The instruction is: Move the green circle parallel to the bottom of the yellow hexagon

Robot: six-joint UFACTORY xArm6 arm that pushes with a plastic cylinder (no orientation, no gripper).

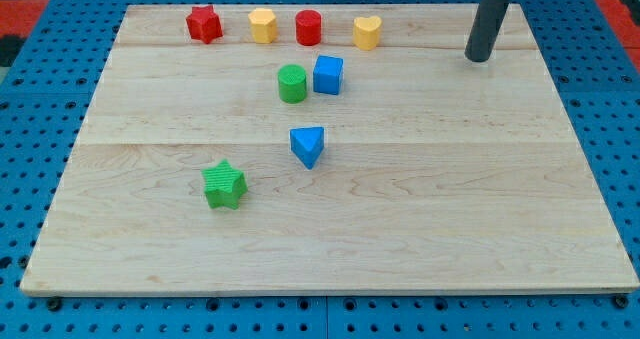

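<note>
The green circle stands on the wooden board in the upper middle, just left of the blue cube. The yellow hexagon is in the row along the view's top, up and to the left of the green circle. My tip is at the view's upper right, far to the right of the green circle and touching no block.
In the top row are a red star, a red cylinder and a yellow heart. A blue triangle lies mid-board. A green star lies lower left. The board sits on a blue pegboard.
</note>
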